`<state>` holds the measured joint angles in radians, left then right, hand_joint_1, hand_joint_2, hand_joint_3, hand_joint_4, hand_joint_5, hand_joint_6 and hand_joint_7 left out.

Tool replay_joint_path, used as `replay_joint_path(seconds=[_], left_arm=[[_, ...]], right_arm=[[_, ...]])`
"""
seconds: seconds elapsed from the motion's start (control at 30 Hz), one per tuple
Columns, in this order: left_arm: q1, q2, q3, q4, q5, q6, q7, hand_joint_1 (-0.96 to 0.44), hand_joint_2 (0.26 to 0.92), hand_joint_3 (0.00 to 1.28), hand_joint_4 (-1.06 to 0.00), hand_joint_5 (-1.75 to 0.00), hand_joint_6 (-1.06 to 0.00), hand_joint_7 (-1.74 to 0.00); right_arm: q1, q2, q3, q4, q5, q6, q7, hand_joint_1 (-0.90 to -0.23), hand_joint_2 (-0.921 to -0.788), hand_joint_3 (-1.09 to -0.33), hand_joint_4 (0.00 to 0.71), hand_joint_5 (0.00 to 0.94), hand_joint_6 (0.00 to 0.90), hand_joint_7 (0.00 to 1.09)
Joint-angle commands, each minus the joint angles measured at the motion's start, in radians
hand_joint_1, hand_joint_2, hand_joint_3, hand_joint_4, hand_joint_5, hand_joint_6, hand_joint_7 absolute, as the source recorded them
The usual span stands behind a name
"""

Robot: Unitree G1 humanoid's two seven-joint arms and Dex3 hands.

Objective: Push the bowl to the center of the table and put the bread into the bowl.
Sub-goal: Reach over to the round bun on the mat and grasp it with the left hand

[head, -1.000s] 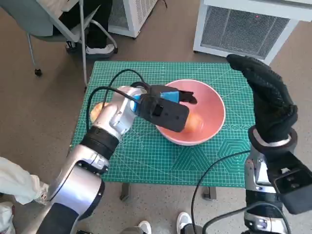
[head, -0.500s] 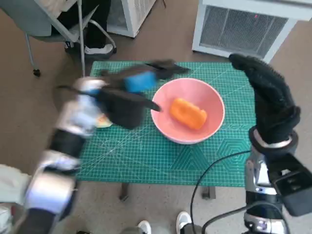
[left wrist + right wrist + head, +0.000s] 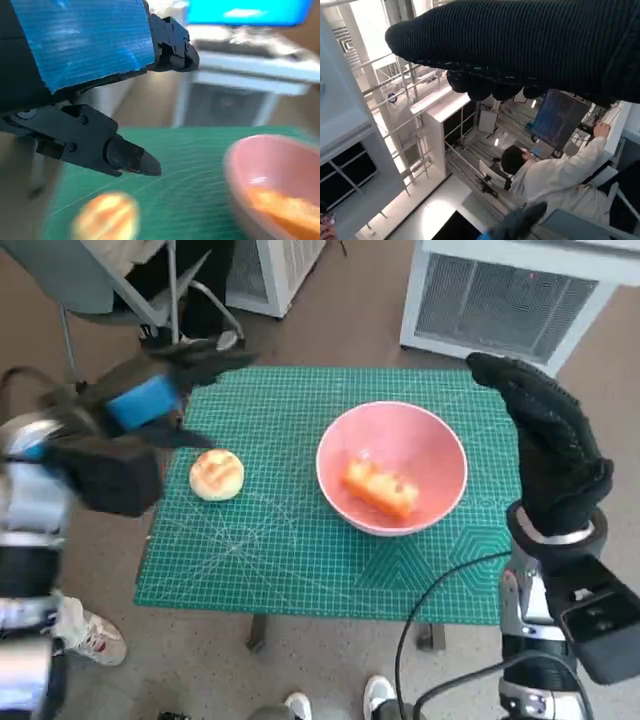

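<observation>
A pink bowl [image 3: 440, 490] stands on the green cutting mat [image 3: 300, 550], right of its middle, with an orange long bread [image 3: 380, 487] lying inside. A round pale bun [image 3: 216, 474] lies on the mat to the left. My left hand [image 3: 150, 400], blurred, hangs over the mat's left edge above the bun, fingers apart and holding nothing. In the left wrist view its fingers [image 3: 125, 155] are spread, with the bun [image 3: 106, 219] below and the bowl [image 3: 245, 165] with the bread [image 3: 285, 207] beside. My gloved right hand [image 3: 545, 445] is raised beside the bowl's right side, holding nothing.
A white grilled unit [image 3: 510, 300] stands beyond the table's far right. A chair [image 3: 120, 290] and a person's feet are at the far left. Shoes [image 3: 335, 700] show below the table's near edge. The right wrist view points upward at a person [image 3: 550, 175] in white.
My left hand has drawn out of the bowl and swung left to the mat's left edge, leaving the orange bread in the bowl. The round bun is uncovered. The right hand has stayed put.
</observation>
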<state>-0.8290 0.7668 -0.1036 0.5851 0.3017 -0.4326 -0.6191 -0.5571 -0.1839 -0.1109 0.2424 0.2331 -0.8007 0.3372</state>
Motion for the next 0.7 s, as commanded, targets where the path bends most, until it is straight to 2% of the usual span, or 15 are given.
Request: replay_joint_path(seconds=[0.03,0.47,0.7], left_arm=[[0.021,0.018,-0.007,0.057,0.003,0.003,-0.001,-0.25,0.867,0.0,-0.23,0.0,-0.33,-0.09],[-0.002,-0.017,-0.104,0.234,0.112,0.046,0.056,-0.25,0.869,0.0,-0.21,0.0,-0.33,-0.04],[-0.038,-0.066,-0.167,0.338,0.17,0.054,0.095,-0.24,0.863,0.0,-0.21,0.0,-0.33,-0.03]], right_arm=[[0.001,0.006,0.007,0.026,0.005,0.006,0.011,-0.554,-0.921,-0.766,0.281,0.001,-0.001,0.63],[-0.029,0.005,0.013,0.078,0.005,-0.015,0.032,-0.532,-0.921,-0.773,0.283,0.002,-0.001,0.63],[-0.035,-0.002,0.013,0.083,0.018,-0.011,0.049,-0.53,-0.921,-0.777,0.283,0.002,-0.001,0.63]])
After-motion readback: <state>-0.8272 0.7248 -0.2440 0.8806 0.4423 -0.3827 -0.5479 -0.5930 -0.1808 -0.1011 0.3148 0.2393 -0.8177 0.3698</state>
